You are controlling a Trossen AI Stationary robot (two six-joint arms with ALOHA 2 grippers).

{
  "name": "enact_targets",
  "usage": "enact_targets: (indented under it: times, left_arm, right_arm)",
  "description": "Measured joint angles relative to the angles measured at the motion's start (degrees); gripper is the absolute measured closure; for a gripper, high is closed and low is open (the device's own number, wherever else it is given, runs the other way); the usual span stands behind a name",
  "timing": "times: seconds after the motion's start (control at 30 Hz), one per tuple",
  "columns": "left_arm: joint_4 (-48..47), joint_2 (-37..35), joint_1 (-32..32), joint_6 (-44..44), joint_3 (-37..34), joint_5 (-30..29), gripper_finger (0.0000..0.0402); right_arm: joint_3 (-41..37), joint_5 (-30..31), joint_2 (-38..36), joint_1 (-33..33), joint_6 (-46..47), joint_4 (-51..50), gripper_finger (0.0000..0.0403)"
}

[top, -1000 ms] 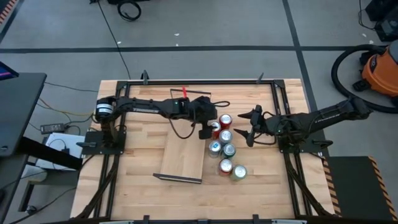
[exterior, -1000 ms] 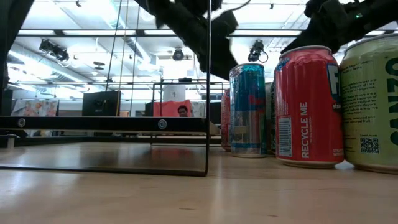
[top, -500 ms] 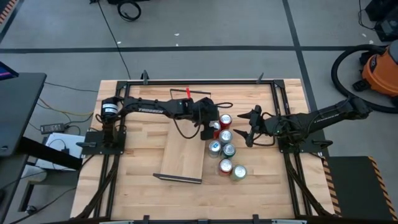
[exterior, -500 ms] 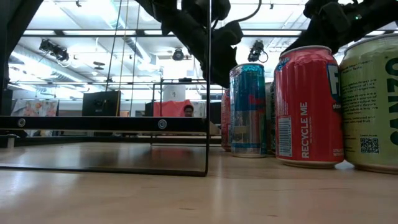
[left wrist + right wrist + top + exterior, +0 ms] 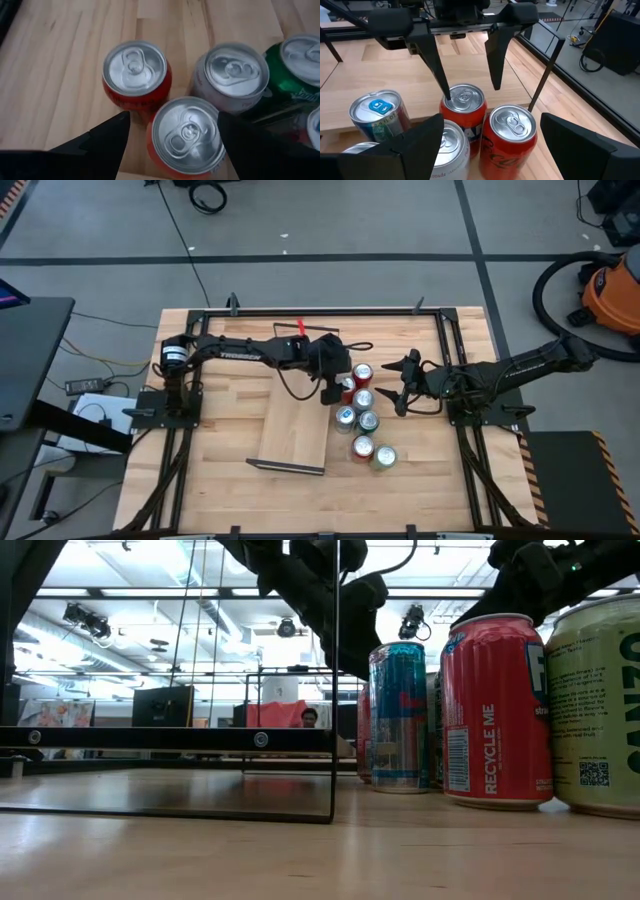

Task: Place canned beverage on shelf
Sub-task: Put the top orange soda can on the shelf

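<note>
Several cans stand upright in a cluster on the tabletop, right of the shelf [image 5: 293,425], a light-wood plank with black end rails. My left gripper [image 5: 337,387] is open, pointing down over a red can [image 5: 187,132]. Its fingers stand on either side of the can's top, as the right wrist view [image 5: 470,90] shows. Another red can [image 5: 134,67], a silver can [image 5: 235,70] and a green can [image 5: 300,55] stand close around. My right gripper [image 5: 398,385] is open and empty, just right of the cluster. My left gripper comes from above, fingers pointing down, astride the red can's top rim [image 5: 451,100]. One fingertip [image 5: 444,92] stands right at the rim, and I cannot tell whether it touches. The other fingertip [image 5: 495,85] stands apart from the can.
The cans stand tightly packed: a blue one [image 5: 345,417], a green one [image 5: 368,420], a red one [image 5: 362,447] and a pale green one [image 5: 383,457]. Black frame rails [image 5: 452,360] border the table. Bare wood lies left of the shelf.
My left gripper has moved a little toward the table's right edge and slightly down, over the red can in the cluster, staying open. The cans have not moved.
</note>
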Motion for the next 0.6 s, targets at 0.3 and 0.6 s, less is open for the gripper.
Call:
enact_targets:
  times: [0.3, 0.6]
  left_arm:
    - [-2.45, -0.66, -0.09, 0.17, 0.01, 4.44, 0.0088]
    - [-2.10, 1.02, -0.59, 3.28, -0.09, 1.20, 0.0088]
  right_arm:
    - [0.01, -0.01, 0.00, 0.00, 0.01, 0.49, 0.0060]
    - [0.01, -0.39, 0.36, 0.00, 0.44, 1.10, 0.0060]
